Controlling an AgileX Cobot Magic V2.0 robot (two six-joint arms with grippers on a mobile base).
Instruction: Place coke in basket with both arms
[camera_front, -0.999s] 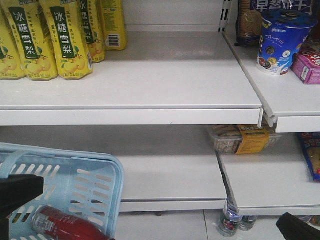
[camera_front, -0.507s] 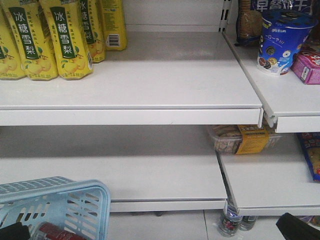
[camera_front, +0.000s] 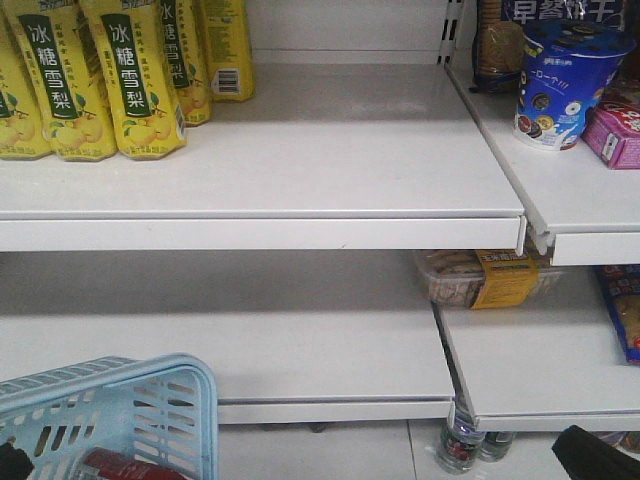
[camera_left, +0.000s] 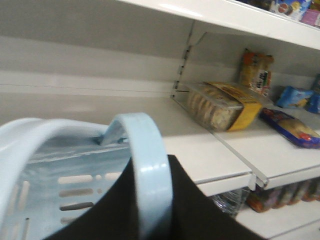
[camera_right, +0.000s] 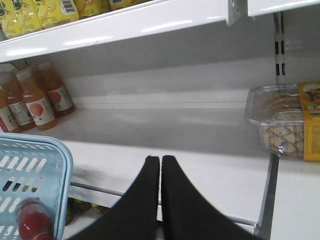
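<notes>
The light blue basket (camera_front: 130, 405) hangs low at the bottom left of the front view, partly cut off by the frame. The red coke (camera_front: 120, 467) lies inside it and also shows in the right wrist view (camera_right: 32, 222) within the basket (camera_right: 47, 150). My left gripper (camera_left: 152, 165) is shut on the basket's pale blue hoop handle (camera_left: 150, 150); only a sliver of it shows in the front view (camera_front: 10, 462). My right gripper (camera_right: 160, 159) is shut and empty, in front of the lower shelf to the right of the basket, its tip at the front view's bottom right (camera_front: 595, 455).
Yellow pear-drink cartons (camera_front: 90, 80) stand on the upper shelf at left. A blue snack cup (camera_front: 560, 80) and a pink box (camera_front: 615, 130) are at right. A clear biscuit tray (camera_front: 485, 278) sits on the lower shelf. Orange drink bottles (camera_right: 45, 95) stand at back left.
The basket with the coke has dropped lower and shifted left in the front view. My left gripper has sunk almost out of that view. The right gripper has not moved.
</notes>
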